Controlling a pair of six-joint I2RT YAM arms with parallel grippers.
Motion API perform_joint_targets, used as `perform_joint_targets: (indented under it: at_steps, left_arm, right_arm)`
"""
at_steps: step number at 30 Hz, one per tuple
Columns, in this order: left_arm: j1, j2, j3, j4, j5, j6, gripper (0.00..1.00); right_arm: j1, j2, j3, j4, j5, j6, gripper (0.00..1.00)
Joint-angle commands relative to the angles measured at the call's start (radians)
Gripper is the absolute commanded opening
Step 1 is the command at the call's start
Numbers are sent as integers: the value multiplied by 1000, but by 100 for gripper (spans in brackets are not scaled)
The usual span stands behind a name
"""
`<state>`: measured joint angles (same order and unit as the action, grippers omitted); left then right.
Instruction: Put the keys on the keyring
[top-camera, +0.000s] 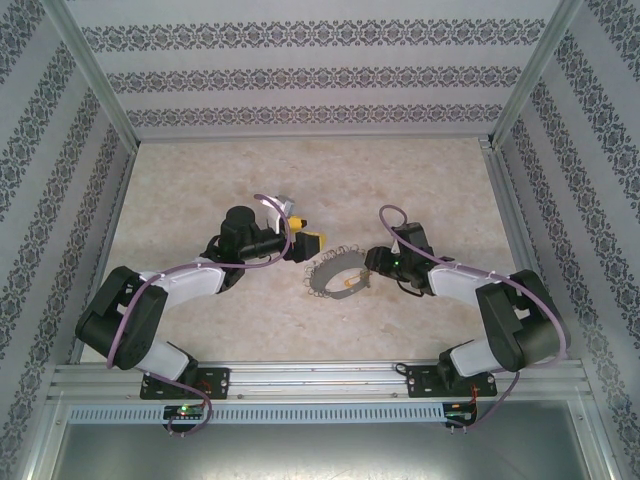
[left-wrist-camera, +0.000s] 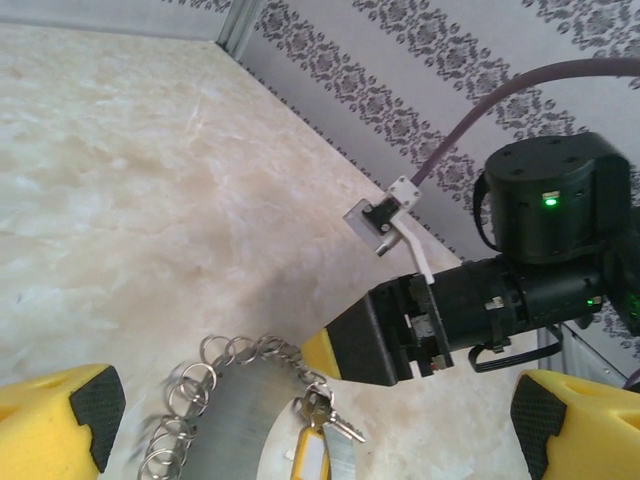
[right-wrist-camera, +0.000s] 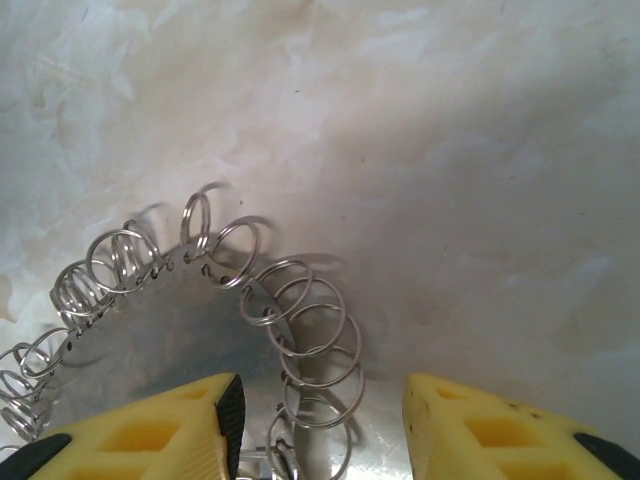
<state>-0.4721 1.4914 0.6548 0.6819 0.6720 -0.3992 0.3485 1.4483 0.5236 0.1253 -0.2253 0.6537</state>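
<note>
Left gripper and right gripper gape open at keyring.
Light, stiff, likely slippery: best pinched on its flat band, lower centre of frame, clear of dangling keys.

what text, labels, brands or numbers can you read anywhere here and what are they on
None can be read.
keyring: bare grey metal, no stamp or number visible.
keys: too small and blurred to tell any marking.
wallpaper: ornament pattern, no letters.
green lamp on the black arm housing: a light, no label legible beside it.
</note>
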Motion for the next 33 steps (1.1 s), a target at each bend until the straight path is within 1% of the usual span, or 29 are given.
perform_joint_targets:
  at_steps: [1, 12, 14, 20, 22, 25, 29, 33]
  left_arm:
    - [-11, -19, 31, -64, -38, 40, 100]
    - [-11, -29, 41, -94, -43, 68, 100]
    - [-11, -29, 46, -108, -46, 73, 100]
    - [-11, -36, 53, -133, -59, 88, 100]
    - [-12, -35, 52, -129, -58, 88, 100]
    - [-12, -34, 55, -138, -57, 97, 100]
    - [-11, -22, 57, -133, -51, 92, 100]
    - [-12, -19, 53, -127, -61, 92, 100]
  right_arm:
    - [25, -8, -20, 26, 8, 22, 45]
    - [50, 42, -17, 16, 19, 13, 43]
    - [52, 61, -13, 28, 19, 10, 39]
    - [52, 73, -1, 22, 12, 3, 19]
    - [52, 63, 3, 14, 2, 4, 18]
    - [55, 34, -2, 20, -3, 4, 4]
    - [52, -13, 0, 6, -25, 6, 0]
    - [52, -60, 1, 9, -52, -7, 0]
